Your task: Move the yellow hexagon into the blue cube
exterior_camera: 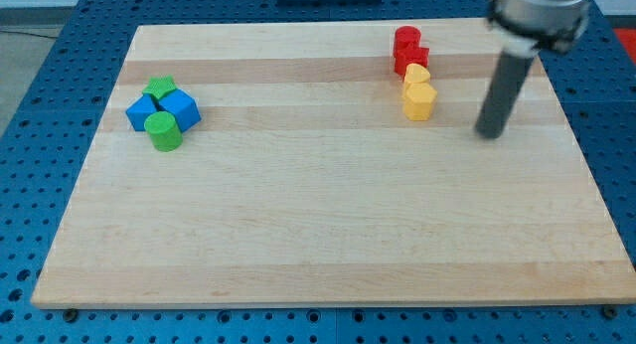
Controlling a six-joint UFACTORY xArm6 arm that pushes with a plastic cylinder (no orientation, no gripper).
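A yellow hexagon point(419, 101) stands at the view's upper right on the wooden board point(328, 225). A yellow heart-shaped block point(416, 75) touches it from above. A blue cube point(180, 107) sits at the view's upper left, in a tight cluster with another blue block point(141, 112), a green star point(159, 86) and a green cylinder point(163, 131). My tip point(489, 134) is to the right of the yellow hexagon, a short gap away, not touching it, and far right of the blue cube.
Two red blocks point(408, 48) sit stacked in line just above the yellow heart, near the board's top edge. The board lies on a blue perforated table point(40, 86). The arm's body point(537, 11) hangs over the top right corner.
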